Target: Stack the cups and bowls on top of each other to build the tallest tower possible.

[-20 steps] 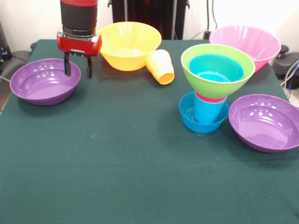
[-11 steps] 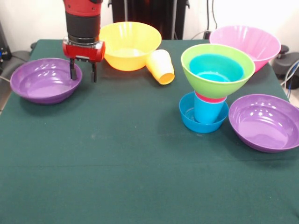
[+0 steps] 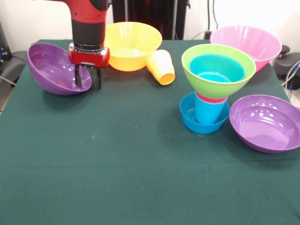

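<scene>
- The gripper [image 3: 86,78] is hanging at the table's [image 3: 117,164] left side, its two dark fingers [image 3: 77,77] wide open around the right rim of a purple bowl [image 3: 55,69].
- That purple bowl is tilting steeply, its far-left rim raised and its opening facing right and toward the camera, while its lower edge is sitting by the cloth under the gripper.
- One finger is lying inside the bowl against its wall; the other is standing just outside the rim.
- An orange-yellow bowl [image 3: 131,44] is sitting upright just right of the arm [image 3: 89,23], behind the gripper.
- A yellow-orange cup [image 3: 161,66] is lying on its side, touching the orange-yellow bowl's right flank, mouth pointing toward the camera.
- The tower [image 3: 213,86] is standing right of centre: a small blue bowl [image 3: 187,117] at the bottom, a blue cup [image 3: 208,111] upright in it, a red cup's rim [image 3: 211,98] showing above that, then a green bowl [image 3: 234,79] holding a second blue bowl [image 3: 216,68].
- A pink bowl [image 3: 248,42] is resting behind the tower, near the far right corner.
- A second purple bowl [image 3: 265,123] is sitting upright just right of the tower's base.
</scene>
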Action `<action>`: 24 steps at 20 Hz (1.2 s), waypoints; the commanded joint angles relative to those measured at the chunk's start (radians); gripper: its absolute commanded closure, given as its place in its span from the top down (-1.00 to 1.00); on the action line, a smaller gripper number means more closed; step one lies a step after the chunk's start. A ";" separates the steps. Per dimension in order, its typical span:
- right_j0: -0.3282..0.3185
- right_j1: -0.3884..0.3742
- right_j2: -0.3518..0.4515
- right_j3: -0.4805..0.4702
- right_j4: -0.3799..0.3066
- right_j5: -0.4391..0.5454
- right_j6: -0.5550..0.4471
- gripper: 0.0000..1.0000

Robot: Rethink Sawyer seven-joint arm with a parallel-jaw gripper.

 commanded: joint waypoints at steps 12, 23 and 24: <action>0.036 0.005 0.053 -0.070 -0.010 0.054 0.008 1.00; 0.054 -0.028 0.032 -0.063 -0.005 0.075 0.011 1.00; 0.056 -0.023 0.029 -0.068 -0.006 0.073 0.012 1.00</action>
